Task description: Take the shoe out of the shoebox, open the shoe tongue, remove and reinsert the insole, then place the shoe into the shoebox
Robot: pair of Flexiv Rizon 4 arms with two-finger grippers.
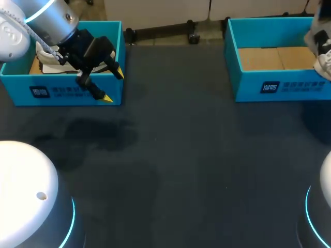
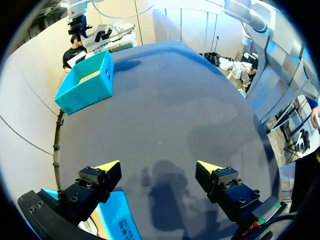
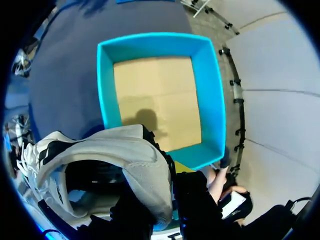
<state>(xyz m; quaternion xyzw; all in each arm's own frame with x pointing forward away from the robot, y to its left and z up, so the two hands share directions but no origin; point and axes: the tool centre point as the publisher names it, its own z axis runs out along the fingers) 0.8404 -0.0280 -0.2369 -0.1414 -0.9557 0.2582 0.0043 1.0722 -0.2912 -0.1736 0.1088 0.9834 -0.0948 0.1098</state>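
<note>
A white and grey shoe with black patches hangs above the open blue shoebox at the table's far right. That box shows only its bare cardboard floor. My right gripper is shut on the shoe's heel wall, one finger inside and one outside. In the head view the shoe shows at the right edge, over the right shoebox. My left gripper stands open above the front right corner of the left blue box. Nothing is between its yellow fingertips.
Inside the left blue box lies another white shoe, partly hidden by my left arm. A corner of that box shows under the left gripper. Dark table surface stretches between the two boxes. Two white robot bases stand at the near corners.
</note>
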